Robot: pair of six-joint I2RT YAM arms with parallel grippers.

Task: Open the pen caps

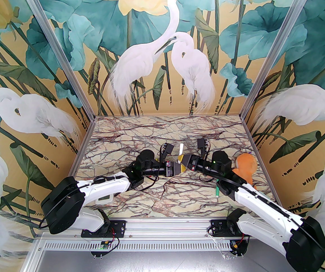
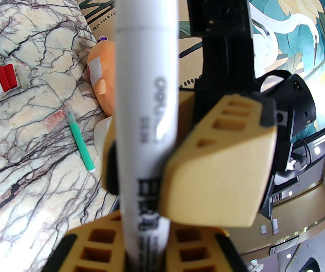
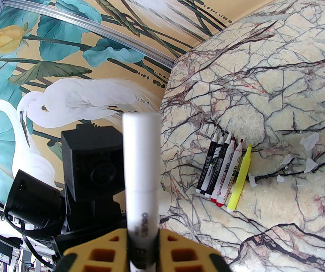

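Left jaws and right jaws are both pinching the white marker (image 2: 145,95) above the surface (image 2: 32,33); its white cap (image 3: 141,152) is sitting fully on. Several uncapped markers (image 3: 222,171) and loose pen caps (image 2: 5,79) are lying aside, so the task is apparently nearing completion.

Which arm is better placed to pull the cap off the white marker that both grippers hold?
Probably right. The right gripper clamps the white marker just below its cap, which juts free beyond it. The left gripper grips the barrel's far end, which suits anchoring.
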